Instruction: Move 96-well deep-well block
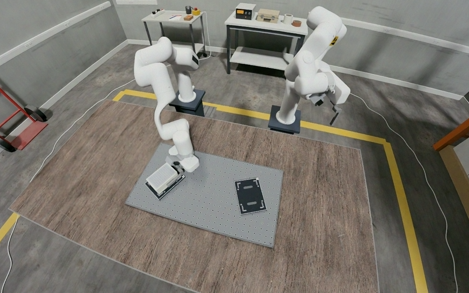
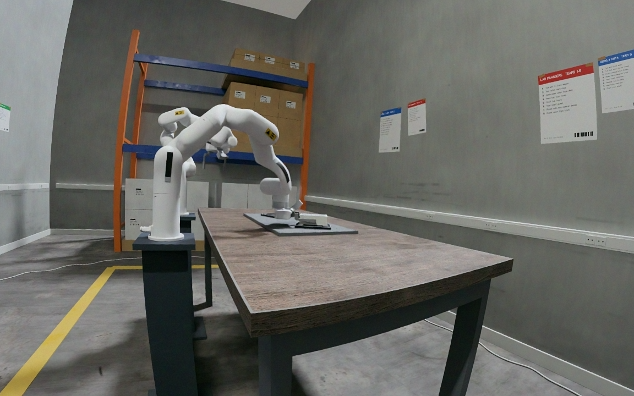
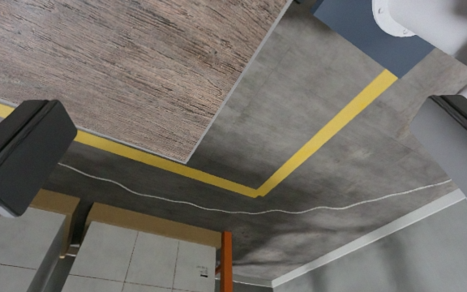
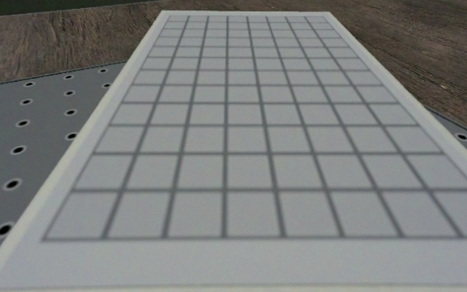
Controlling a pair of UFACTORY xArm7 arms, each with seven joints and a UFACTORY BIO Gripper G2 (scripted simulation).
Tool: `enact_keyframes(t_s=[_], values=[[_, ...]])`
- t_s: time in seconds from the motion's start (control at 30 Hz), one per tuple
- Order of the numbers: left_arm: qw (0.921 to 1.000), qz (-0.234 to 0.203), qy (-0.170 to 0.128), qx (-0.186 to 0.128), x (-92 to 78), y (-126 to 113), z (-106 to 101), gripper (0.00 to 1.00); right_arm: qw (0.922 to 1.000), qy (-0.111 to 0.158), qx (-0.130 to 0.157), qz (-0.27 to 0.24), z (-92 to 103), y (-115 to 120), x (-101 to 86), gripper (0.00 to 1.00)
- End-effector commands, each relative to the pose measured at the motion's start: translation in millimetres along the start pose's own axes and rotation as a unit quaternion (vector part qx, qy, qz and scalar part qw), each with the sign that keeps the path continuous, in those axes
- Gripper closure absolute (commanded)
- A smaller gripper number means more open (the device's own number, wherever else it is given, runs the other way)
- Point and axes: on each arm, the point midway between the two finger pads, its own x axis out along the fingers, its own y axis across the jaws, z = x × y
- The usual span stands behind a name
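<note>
Two grippers, two nests, one block. My right gripper point(image 1: 177, 167) point(image 2: 298, 215) is clamped on the deep-well block point(image 1: 162, 177) point(image 2: 314, 218) point(image 4: 225, 138), over N2 point(image 1: 171, 188) point(image 2: 313, 226), nine o'clock in top view; N1 point(image 1: 249, 195) point(image 2: 266, 214), three o'clock, unfilled. Left gripper point(image 1: 326, 109) point(image 2: 214, 158) point(image 3: 239, 156): fingers apart.

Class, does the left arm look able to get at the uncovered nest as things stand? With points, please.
Probably yes: its open jaws point(image 1: 326, 110) point(image 2: 214, 160) hold nothing, and the right arm point(image 1: 163, 85) point(image 2: 260, 133) is over the other nest point(image 1: 160, 198), leaving this one point(image 1: 249, 195) free.
</note>
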Motion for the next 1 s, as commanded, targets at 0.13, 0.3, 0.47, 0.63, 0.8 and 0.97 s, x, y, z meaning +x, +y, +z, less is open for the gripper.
enact_keyframes(t_s=[0.13, 0.3, 0.47, 0.63, 0.8, 0.97], values=[[1.0000, 0.001, -0.001, 0.000, -0.9, 0.4, 0.3, 0.00, 1.0000, -0.002, 0.002, 0.000, 1.5, 1.2, 0.9, 1.00], [1.0000, 0.001, -0.001, 0.000, -0.9, 0.4, 0.3, 0.00, 1.0000, -0.002, 0.002, 0.000, 0.7, 1.2, 0.9, 1.00], [1.0000, 0.001, -0.001, 0.000, -0.9, 0.4, 0.3, 0.00, 1.0000, -0.002, 0.002, 0.000, -0.2, 1.2, 0.9, 1.00], [1.0000, 0.001, -0.001, 0.000, -0.9, 0.4, 0.3, 0.00, 1.0000, -0.002, 0.002, 0.000, -0.3, 1.2, 0.9, 1.00], [1.0000, 0.001, -0.001, 0.000, -0.9, 0.4, 0.3, 0.00, 1.0000, -0.002, 0.002, 0.000, -0.3, 1.2, 0.9, 0.63], [1.0000, 0.001, -0.001, 0.000, -0.9, 0.4, 0.3, 0.00, 1.0000, -0.002, 0.002, 0.000, -0.3, 1.2, 0.9, 0.63]])
